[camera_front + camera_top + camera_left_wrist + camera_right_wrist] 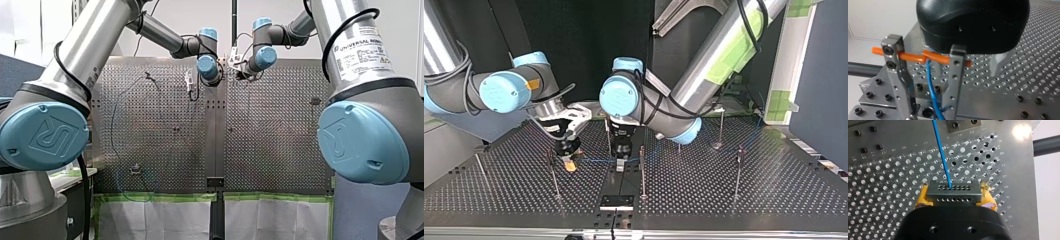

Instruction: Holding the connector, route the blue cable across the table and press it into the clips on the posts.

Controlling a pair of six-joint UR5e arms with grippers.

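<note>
Top view, nearest you: posts [642, 170] upright on perforated table [734, 205]. Just behind them, right gripper [955, 195] low over table, yellow pads pinching dark connector [953, 191]. Blue cable [941, 152] leaves connector and runs sideways to left gripper [928, 110] close beside. You see its metal fingers [954, 75] spread, cable passing between them. Farther back, far post [720, 127] stands at view's right.

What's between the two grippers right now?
A short run of blue cable, seen in the top view: it leaves the connector held by my right gripper and reaches my left gripper.
</note>
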